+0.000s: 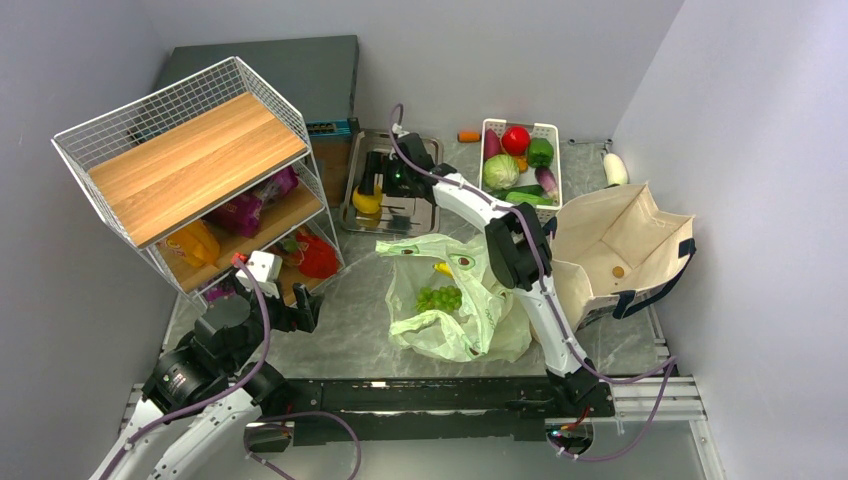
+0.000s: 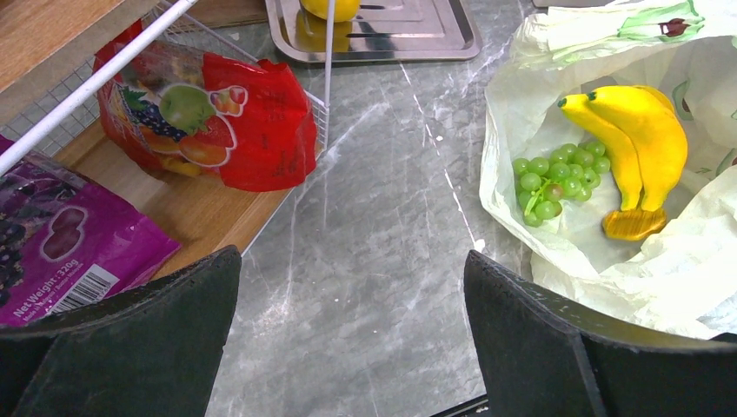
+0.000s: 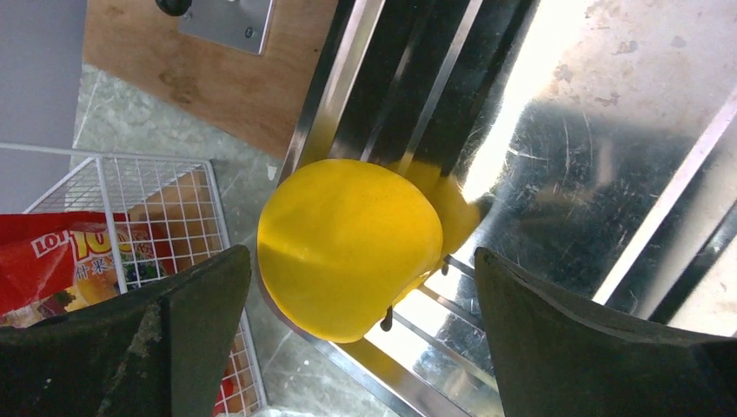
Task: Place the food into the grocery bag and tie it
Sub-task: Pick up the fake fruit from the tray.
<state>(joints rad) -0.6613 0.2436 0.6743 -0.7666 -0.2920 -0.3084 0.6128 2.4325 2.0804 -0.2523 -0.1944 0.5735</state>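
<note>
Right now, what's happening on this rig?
The right hand hangs open over the yellow pear on the metal tray, not gripping it. The green grapes and bananas already lie in the grocery bag, which sits open and untied on the table. The left hand is open and empty, hovering over the table beside the wire shelf.
</note>
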